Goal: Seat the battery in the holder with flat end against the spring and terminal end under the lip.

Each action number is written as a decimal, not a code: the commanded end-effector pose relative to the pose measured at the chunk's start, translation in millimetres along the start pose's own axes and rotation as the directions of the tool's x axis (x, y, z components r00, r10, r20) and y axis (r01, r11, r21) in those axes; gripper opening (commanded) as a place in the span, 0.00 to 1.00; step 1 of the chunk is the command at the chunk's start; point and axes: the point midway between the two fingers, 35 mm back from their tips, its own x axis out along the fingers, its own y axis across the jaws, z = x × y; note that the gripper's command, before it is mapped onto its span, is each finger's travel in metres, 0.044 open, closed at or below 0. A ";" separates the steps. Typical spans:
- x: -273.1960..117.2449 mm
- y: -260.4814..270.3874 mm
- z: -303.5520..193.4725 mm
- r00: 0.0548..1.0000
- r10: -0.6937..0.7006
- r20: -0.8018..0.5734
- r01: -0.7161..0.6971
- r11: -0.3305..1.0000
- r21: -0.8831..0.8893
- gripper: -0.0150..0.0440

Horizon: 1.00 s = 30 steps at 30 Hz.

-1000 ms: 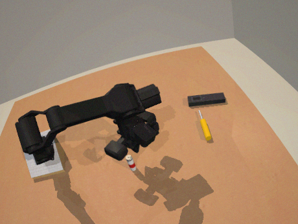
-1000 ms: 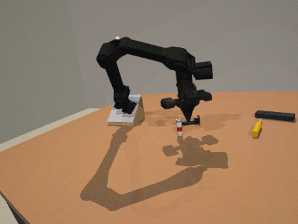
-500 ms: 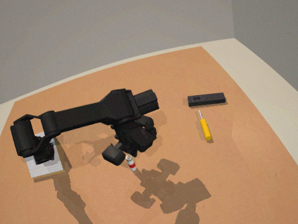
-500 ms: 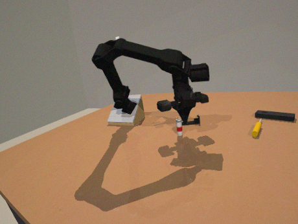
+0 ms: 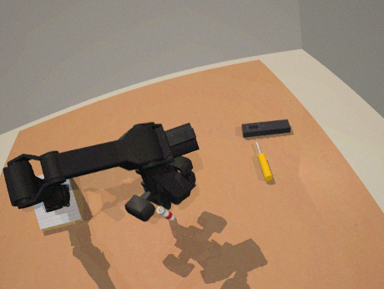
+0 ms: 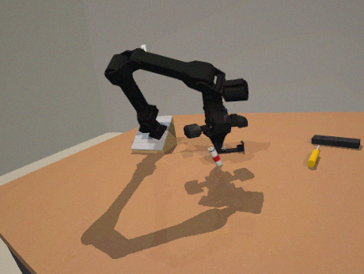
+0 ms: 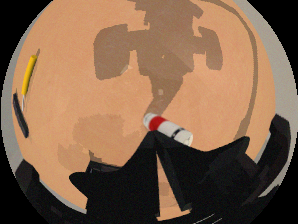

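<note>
While the battery leans well off upright in the exterior view, it lies outside the holder, near the holder's end away from the raised lip. White with a red band, it has its upper end beside the tips of the gripper. The jaws are together, with nothing clamped between them. In the wrist view their tips overlap the battery's edge, so whether they touch it cannot be told; nor is it clear whether its lower end meets the counter.

The black holder is hard to read: the exterior view shows its thin side and upturned end, the gripper covers most or all of it from above, and in the wrist view the dark fingers make it impossible to pick out with confidence. Its spring cannot be made out.

Well apart from these, a yellow-handled screwdriver lies with its pale shaft toward a dark rectangular bar. On the other side, the black arm rises from a pale sloped block, partly hidden by the arm's lower joints.
</note>
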 end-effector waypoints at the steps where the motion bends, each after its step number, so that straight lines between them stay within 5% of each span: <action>1: -0.1 -8.2 0.9 1.000 -0.001 0.004 0.001 1.000 -0.001 0.25; 14: -0.7 -20.5 -1.3 1.000 -0.002 0.000 0.002 1.000 0.000 0.25; 24: -74.1 -23.3 -1.2 1.000 0.000 0.000 0.000 1.000 -0.003 0.25; 30: -79.3 -24.3 -1.4 1.000 -0.001 0.001 0.001 1.000 -0.003 0.25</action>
